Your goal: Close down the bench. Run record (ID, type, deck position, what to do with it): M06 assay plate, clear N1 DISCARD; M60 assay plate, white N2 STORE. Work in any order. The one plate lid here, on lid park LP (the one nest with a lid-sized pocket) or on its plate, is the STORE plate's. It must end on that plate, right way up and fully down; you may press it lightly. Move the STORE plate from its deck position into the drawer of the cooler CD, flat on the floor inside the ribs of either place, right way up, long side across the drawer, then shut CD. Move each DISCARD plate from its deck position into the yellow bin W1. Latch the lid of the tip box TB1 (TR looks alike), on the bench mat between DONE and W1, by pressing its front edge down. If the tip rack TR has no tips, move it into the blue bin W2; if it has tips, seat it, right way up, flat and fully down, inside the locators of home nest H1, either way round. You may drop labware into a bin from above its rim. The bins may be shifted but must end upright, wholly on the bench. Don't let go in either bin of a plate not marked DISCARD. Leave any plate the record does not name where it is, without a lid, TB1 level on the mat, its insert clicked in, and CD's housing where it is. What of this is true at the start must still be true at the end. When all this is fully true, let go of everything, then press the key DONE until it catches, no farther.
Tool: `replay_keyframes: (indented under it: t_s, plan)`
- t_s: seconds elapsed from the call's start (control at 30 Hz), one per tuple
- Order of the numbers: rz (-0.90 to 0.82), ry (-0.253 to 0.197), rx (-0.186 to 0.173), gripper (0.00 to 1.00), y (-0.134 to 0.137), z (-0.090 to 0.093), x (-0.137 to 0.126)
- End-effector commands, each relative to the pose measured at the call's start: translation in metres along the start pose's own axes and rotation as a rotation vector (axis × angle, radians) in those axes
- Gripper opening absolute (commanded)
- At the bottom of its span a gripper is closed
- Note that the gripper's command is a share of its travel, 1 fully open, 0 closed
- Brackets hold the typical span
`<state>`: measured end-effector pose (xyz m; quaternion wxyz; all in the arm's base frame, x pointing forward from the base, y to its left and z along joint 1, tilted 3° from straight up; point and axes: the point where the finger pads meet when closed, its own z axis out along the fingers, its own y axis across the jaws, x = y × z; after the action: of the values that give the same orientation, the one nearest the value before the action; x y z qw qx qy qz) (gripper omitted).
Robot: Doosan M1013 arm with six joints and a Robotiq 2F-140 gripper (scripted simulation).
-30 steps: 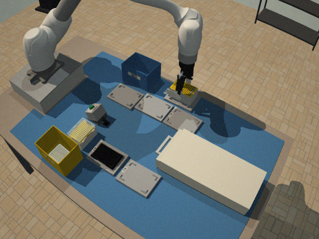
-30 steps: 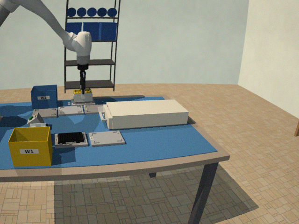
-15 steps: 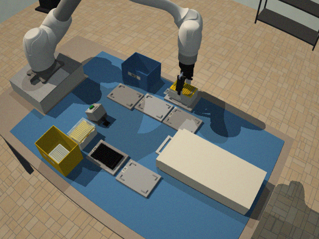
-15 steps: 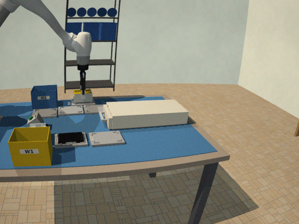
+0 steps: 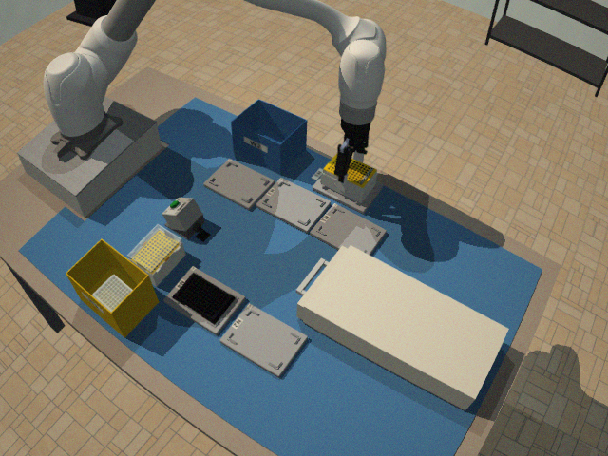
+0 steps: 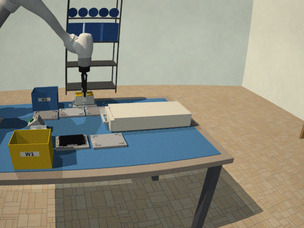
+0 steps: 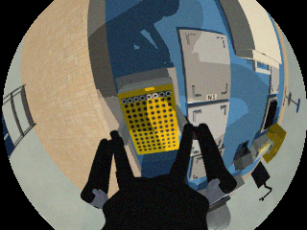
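Note:
The tip rack TR (image 5: 350, 178) is a grey box with a yellow perforated top. It stands upright on the far nest (image 5: 343, 199), just right of the blue bin W2 (image 5: 269, 133). I cannot tell whether it is fully down. My gripper (image 5: 346, 169) points straight down and is shut on the tip rack across its top. The rack also shows in the exterior view (image 6: 84, 98) and in the wrist view (image 7: 150, 121), between my fingers. A clear plate (image 5: 112, 292) lies inside the yellow bin W1 (image 5: 110, 287). The tip box TB1 (image 5: 157, 253) stands beside W1.
The cooler CD (image 5: 402, 324) stands at the right with its drawer shut and its handle (image 5: 312, 275) towards the mat's middle. Three empty nests (image 5: 294, 203) lie in a row. A dark plate (image 5: 203, 296) fills a front nest beside empty N2 (image 5: 264, 339). The DONE key (image 5: 182, 214) stands near TB1.

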<state>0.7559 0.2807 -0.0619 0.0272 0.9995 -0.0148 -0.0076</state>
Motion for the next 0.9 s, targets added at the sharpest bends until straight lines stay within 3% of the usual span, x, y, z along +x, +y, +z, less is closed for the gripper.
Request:
replay_keyframes:
  t_s: [0.0,0.67,0.7,0.87]
  plan:
    - [0.0,0.0,0.0,0.0,0.0,0.0004,0.0]
    - [0.0,0.0,0.0,0.0,-0.0001,0.0047,0.0]
    - [0.0,0.0,0.0,0.66,-0.0001,0.0047,0.0]
    - [0.0,0.0,0.0,0.66,-0.0001,0.0047,0.0]
